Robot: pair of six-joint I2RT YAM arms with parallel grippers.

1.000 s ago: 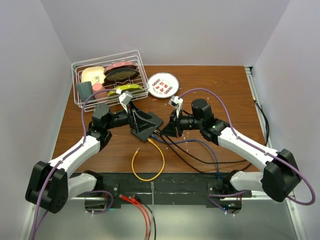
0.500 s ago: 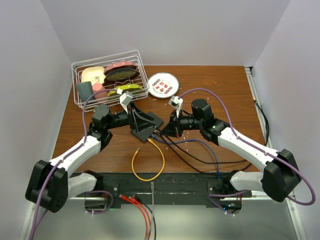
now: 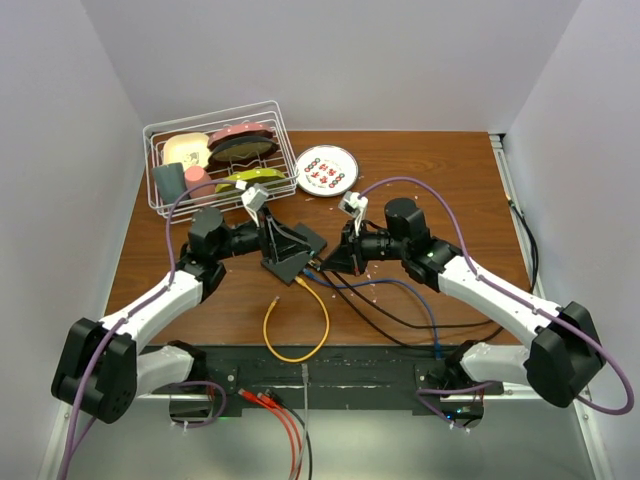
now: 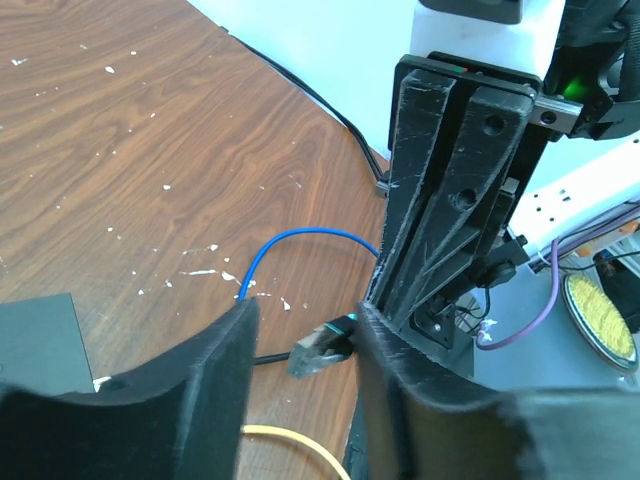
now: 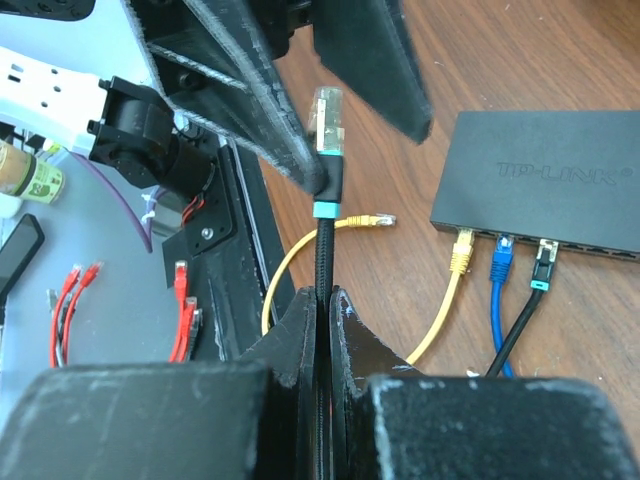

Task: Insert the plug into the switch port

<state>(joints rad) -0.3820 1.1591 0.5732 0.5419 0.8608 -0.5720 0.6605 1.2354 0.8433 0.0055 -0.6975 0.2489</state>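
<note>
My right claw (image 5: 320,300) is pinched tight on the black braided cable (image 5: 322,255) a little behind the plug (image 5: 328,112), so the plug juts past my fingertips, clear tip first, with a teal band behind it. My left claw (image 4: 305,318) is half spread, its two fingers (image 5: 372,62) on either side of the plug. From my left wrist the plug sits in the gap, nearer one finger, and I cannot tell whether it touches that finger; as far as I can see, nothing is clamped there. The plug hangs in the air, apart from the switch (image 5: 545,180), which lies flat on the table (image 3: 430,190) and is cut off at the right edge of my right wrist view. Along the switch's near edge, the switch port row (image 5: 592,242) already holds a yellow plug (image 5: 462,242), a blue plug (image 5: 503,250) and a black plug (image 5: 545,258). The free sockets beside them are too dark and thin to pick out, and the rest of the row runs out of frame. From above, both claws crowd over the switch and hide the plug between them. My left wrist catches only one corner of the switch. A loose yellow cable end (image 5: 375,218) lies on the wood just beside the switch
</note>
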